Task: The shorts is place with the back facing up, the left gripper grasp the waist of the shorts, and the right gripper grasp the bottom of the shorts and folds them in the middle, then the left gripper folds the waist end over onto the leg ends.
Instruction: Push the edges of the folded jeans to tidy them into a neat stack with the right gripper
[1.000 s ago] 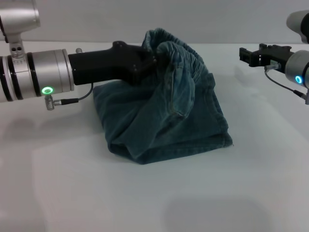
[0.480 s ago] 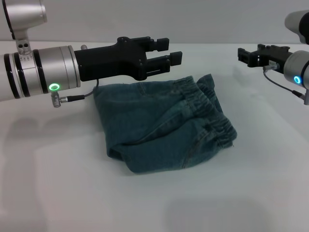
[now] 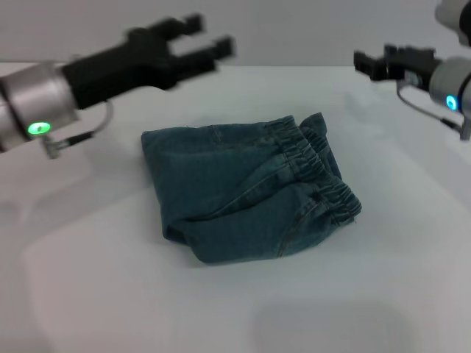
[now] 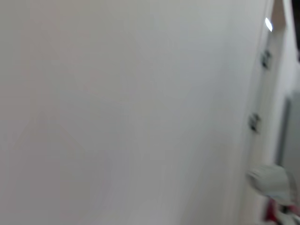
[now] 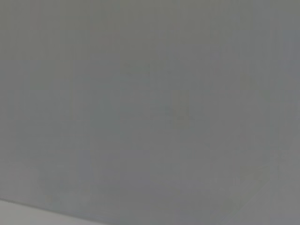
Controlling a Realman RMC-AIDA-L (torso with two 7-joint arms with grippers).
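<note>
Where the shorts [image 3: 246, 195] lay folded into a compact bundle at the middle of the white table [image 3: 221, 309], I saw the waist [image 3: 316, 165] puckered along their right edge. My left gripper [image 3: 210, 40] hung above and behind them, fingers spread, holding nothing. My right gripper [image 3: 372, 62], far right and well apart, held nothing either.

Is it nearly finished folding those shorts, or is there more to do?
It looks about finished. The shorts lie on the table as a compact folded bundle, with the waist laid over on the right side. Nothing is in hand: the left gripper is open, above and behind the bundle, and the right gripper sits far off right. No folding appears left.
</note>
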